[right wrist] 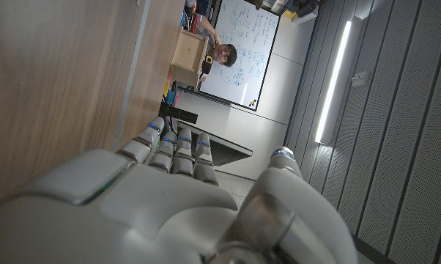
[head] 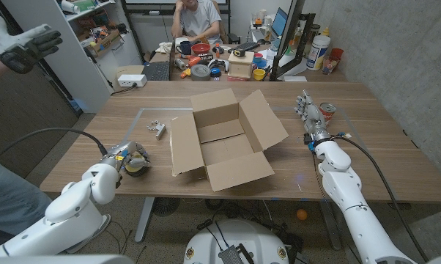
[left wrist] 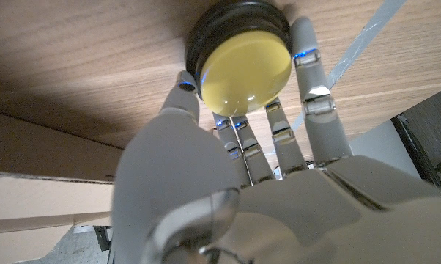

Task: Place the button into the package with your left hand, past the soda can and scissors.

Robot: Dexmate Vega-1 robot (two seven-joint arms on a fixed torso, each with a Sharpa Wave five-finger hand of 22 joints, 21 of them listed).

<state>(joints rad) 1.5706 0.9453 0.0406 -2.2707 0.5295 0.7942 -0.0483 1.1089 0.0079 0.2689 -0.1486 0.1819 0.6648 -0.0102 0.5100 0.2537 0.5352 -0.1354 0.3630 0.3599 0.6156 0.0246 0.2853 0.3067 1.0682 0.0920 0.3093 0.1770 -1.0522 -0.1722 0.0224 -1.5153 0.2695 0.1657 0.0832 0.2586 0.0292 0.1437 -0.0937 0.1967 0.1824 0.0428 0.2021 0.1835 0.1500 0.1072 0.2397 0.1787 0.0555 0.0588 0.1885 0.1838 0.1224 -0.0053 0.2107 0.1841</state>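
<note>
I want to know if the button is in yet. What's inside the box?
The part of the box you can see inside looks empty, just brown cardboard. Its near wall hides a bit of the floor. The button is on the table at the left hand.

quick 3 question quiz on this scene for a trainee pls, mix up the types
1. True or false: the cardboard box stands with its flaps open.
2. What lies right at the left hand's fingers? A) scissors B) yellow button C) tape
3. Fill in: the soda can stands beside the ___ hand.

Key: 1 true; 2 B; 3 right
</note>
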